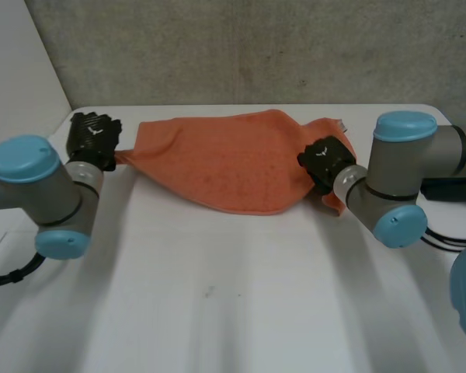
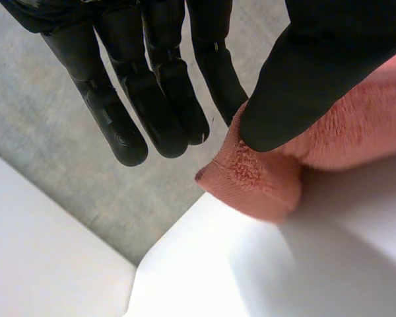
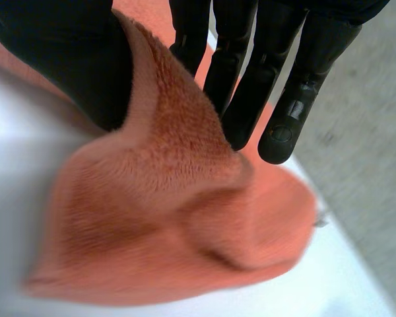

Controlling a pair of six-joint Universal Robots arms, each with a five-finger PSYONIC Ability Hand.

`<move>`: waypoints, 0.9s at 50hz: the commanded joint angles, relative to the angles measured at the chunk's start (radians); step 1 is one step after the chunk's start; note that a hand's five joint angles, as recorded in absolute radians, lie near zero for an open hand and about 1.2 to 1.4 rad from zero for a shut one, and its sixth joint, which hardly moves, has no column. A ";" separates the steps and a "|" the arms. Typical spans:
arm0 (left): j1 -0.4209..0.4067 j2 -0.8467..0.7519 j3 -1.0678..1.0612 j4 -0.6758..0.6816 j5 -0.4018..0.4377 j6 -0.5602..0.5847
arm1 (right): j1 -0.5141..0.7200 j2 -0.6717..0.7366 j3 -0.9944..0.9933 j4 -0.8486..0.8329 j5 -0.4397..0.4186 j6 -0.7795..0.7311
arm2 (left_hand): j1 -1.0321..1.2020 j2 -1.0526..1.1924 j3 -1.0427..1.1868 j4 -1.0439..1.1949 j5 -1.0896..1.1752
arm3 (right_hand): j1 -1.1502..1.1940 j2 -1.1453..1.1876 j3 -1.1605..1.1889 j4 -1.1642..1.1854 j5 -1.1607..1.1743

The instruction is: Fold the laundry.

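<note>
Towel (image 1: 233,167) comes first: orange terry spanning the upper middle of the head view, drawn out sideways between my two hands close to the far edge of the bench. I judge it is held this way to spread it flat and find its edges before the first fold. Its lower hem sags in a curve, and I cannot tell whether that belly rests on the surface or hangs just clear. The left arm (image 1: 43,194) reaches in from the left of the frame and the right arm (image 1: 404,175) from the right, so each takes one end. The left hand (image 1: 93,138), at upper left, grasps a corner; its wrist view shows the thumb pressing the bunched tip of cloth against straight fingers. The right hand (image 1: 325,162), right of centre, pinches the opposite end the same way, with a loose lobe of towel drooping past its fingertips. Beneath is a plain white bench (image 1: 217,295), smooth and matte, and behind it a rough grey concrete wall (image 1: 256,47).
</note>
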State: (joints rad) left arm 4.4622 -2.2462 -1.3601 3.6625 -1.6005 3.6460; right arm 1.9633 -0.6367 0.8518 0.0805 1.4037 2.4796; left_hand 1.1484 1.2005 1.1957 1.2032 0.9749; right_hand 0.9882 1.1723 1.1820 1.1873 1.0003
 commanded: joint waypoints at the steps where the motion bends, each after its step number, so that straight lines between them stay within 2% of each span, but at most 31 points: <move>1: 0.048 0.105 -0.086 -0.007 0.002 -0.001 | -0.073 -0.084 0.116 -0.002 -0.009 0.356 | 0.248 0.196 0.201 0.193 0.247 | 0.184 0.000 -0.009 -0.015 -0.002; 2: 0.048 0.115 -0.097 -0.007 0.002 -0.007 | -0.090 -0.096 0.143 -0.004 -0.006 0.425 | 0.248 0.196 0.201 0.193 0.247 | -0.015 -0.199 -0.208 -0.214 -0.201; 6: 0.049 0.151 -0.125 -0.009 0.002 -0.035 | -0.121 -0.116 0.217 -0.025 -0.005 0.537 | 0.248 0.196 0.201 0.193 0.247 | -0.409 -0.593 -0.602 -0.608 -0.595; 7: 0.048 0.155 -0.129 -0.009 0.002 -0.041 | -0.127 -0.118 0.231 -0.034 -0.005 0.551 | 0.248 0.196 0.201 0.193 0.247 | -0.445 -0.629 -0.639 -0.644 -0.632; 18: 0.052 0.165 -0.126 -0.006 0.004 -0.063 | -0.159 -0.167 0.325 -0.123 -0.006 0.682 | 0.248 0.196 0.201 0.193 0.247 | -0.466 -0.650 -0.660 -0.665 -0.652; 25: 0.103 0.185 -0.103 -0.001 0.001 -0.063 | -0.156 -0.187 0.314 -0.119 -0.012 0.726 | 0.248 0.196 0.201 0.193 0.247 | -0.457 -0.641 -0.651 -0.656 -0.644; 30: 0.129 0.188 -0.087 0.005 -0.004 -0.063 | -0.155 -0.207 0.302 -0.104 -0.026 0.691 | 0.248 0.196 0.201 0.193 0.247 | -0.600 -0.784 -0.794 -0.799 -0.787; 34: 0.138 0.186 -0.085 0.005 -0.007 -0.052 | -0.145 -0.244 0.297 -0.029 -0.067 0.561 | 0.248 0.196 0.201 0.193 0.247 | -0.782 -0.966 -0.976 -0.982 -0.969; 35: 0.140 0.185 -0.085 0.005 -0.007 -0.055 | -0.144 -0.253 0.299 0.005 -0.072 0.486 | 0.248 0.196 0.201 0.193 0.247 | -0.797 -0.981 -0.991 -0.996 -0.984; 40: 0.134 0.183 -0.100 0.002 0.002 -0.063 | -0.142 -0.262 0.299 0.084 -0.068 0.280 | 0.248 0.196 0.201 0.193 0.247 | -0.765 -0.949 -0.959 -0.964 -0.952; 45: 0.120 0.182 -0.108 0.002 0.002 -0.063 | -0.141 -0.247 0.300 0.094 -0.055 0.246 | 0.248 0.196 0.201 0.193 0.247 | -0.718 -0.902 -0.912 -0.917 -0.905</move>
State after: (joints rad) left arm 4.5978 -2.0622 -1.4563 3.6654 -1.6015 3.5841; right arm 1.8216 -0.8950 1.1501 0.1477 1.3365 2.8019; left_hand 1.1484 1.2005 1.1957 1.2031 0.9749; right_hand 0.2128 0.2411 0.2287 0.2430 0.0717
